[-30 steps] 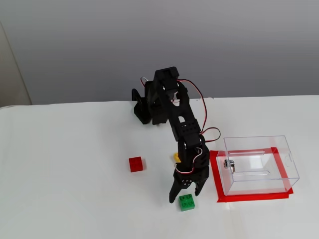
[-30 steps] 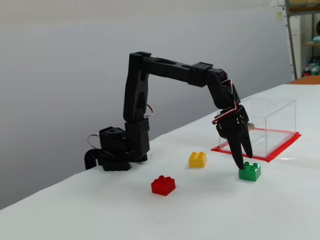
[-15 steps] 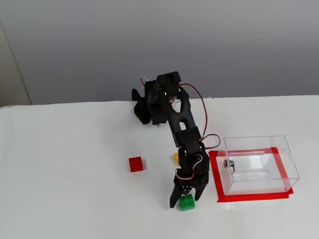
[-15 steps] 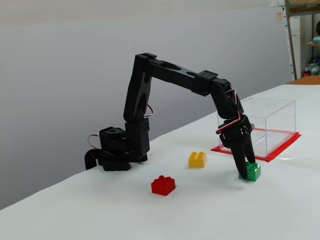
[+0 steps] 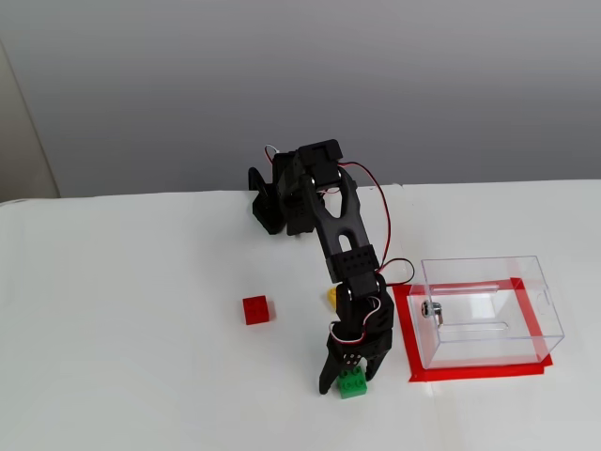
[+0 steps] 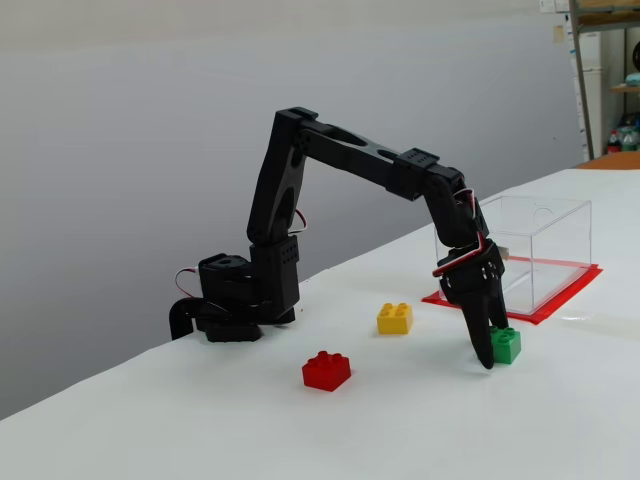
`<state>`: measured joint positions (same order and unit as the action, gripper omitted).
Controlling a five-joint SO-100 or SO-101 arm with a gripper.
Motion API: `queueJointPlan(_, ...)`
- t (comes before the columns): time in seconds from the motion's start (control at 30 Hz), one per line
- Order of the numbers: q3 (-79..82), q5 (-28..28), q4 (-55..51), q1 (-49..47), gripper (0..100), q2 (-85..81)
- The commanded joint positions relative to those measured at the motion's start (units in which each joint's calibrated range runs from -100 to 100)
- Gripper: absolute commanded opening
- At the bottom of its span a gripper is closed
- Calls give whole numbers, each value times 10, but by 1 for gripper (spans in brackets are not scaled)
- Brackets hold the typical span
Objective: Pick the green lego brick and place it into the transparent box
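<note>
Green brick (image 5: 353, 382), four studs, sits on the white table (image 5: 122, 329), not yet lifted; in the high fixed view it lies at about 7 o'clock from the clear box (image 5: 488, 310), near it but outside its red tape border (image 5: 470, 372). Clear box: empty as far as both fixed views show, upright, open side hard to make out, small metal fitting (image 5: 431, 309) on its wall toward the arm. Status, by judgement: approach done, grasp under way; lift, carry and drop all remain. Claw (image 5: 346, 378): lowered over the green brick, one finger on each side of it; fingers are still open wider than the brick and closing, so it does not grip yet. Arm (image 6: 350, 150): base (image 6: 235, 300) at the table's far edge, at roughly 11 o'clock from the brick in the high view; upper link raised steeply, forearm reaching out and sloping down, wrist bent so the claw points nearly straight down at the table. Red brick (image 5: 255, 309): apart from the claw, at about 10 o'clock from the green one in the high view. Yellow brick (image 6: 395, 318): on the table between arm and box, largely hidden behind the arm in the high view.
</note>
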<state>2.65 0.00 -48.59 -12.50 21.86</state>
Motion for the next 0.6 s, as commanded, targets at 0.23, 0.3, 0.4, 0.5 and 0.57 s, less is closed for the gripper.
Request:
queueJointPlan(0.23,-25,2,5,0,22,-4)
queueJointPlan(0.3,-25,2,5,0,16,-4)
queueJointPlan(0.4,-23,2,5,0,11,-4)
queueJointPlan(0.5,-19,3,5,0,8,-9)
queueJointPlan(0.57,-18,3,3,1,9,-12)
